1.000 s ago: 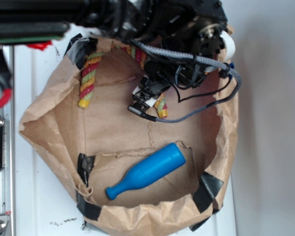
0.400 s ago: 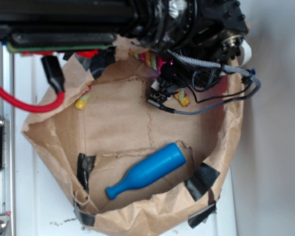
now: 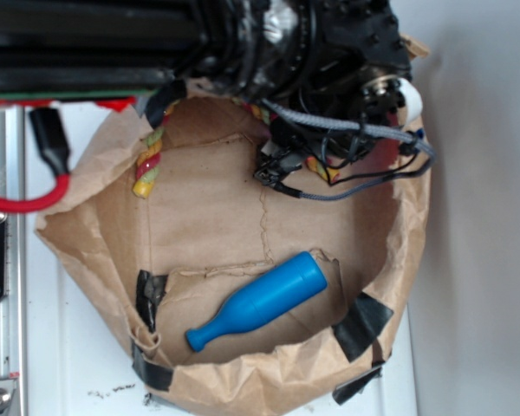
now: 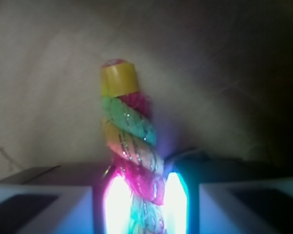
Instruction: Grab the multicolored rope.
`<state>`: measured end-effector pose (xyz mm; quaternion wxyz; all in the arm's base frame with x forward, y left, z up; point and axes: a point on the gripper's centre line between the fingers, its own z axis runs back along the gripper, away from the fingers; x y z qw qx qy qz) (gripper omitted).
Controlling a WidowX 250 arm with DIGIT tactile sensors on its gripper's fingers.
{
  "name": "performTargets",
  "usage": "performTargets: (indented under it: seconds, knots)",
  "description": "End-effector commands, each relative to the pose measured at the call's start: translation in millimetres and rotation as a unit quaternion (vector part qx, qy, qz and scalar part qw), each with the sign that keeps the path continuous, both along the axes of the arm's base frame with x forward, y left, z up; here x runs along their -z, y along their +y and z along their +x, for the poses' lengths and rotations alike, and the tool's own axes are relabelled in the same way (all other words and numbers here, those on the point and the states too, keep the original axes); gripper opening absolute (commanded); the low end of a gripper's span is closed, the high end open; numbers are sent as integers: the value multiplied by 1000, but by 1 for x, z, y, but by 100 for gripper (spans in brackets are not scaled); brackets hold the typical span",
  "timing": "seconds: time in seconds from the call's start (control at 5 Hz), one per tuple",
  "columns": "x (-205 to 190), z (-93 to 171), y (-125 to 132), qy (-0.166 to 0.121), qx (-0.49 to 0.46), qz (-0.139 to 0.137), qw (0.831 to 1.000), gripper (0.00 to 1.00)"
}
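Observation:
The multicolored rope (image 4: 129,141), a thick twist of red, yellow and pale green strands with a yellow capped end, runs up between my two glowing fingers in the wrist view. My gripper (image 4: 144,200) is shut on the rope. In the exterior view the rope's left end (image 3: 148,165) hangs against the left inner wall of the brown paper bag (image 3: 95,199). Its right end (image 3: 323,170) shows beside my gripper (image 3: 282,169) at the bag's back right. The arch between the two ends is hidden under the arm.
A solid blue bottle-shaped toy (image 3: 258,301) lies on the bag's floor near the front. Black tape patches (image 3: 361,324) hold the bag's rim. A red cable (image 3: 22,201) loops at the left by a metal rail (image 3: 0,347). White tabletop surrounds the bag.
The gripper has lifted toward the bag's back with the rope's right end held in it. The left end has stayed about where it was along the wall. The red cable has shifted; the bag's rim has moved slightly.

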<state>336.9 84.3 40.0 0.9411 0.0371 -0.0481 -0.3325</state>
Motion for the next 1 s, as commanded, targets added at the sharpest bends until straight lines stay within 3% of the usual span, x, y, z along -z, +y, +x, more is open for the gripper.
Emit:
performTargets:
  seconds: [0.0, 0.2, 0.4, 0.8]
  knots:
    - [-92, -16, -3, -90, -38, -66, 993, 0]
    - [-142, -29, 0, -115, -93, -115, 982, 0]
    - [-179, -35, -1, -116, -108, -139, 978, 0]
    - [-204, -44, -33, -111, -88, -139, 980, 0]
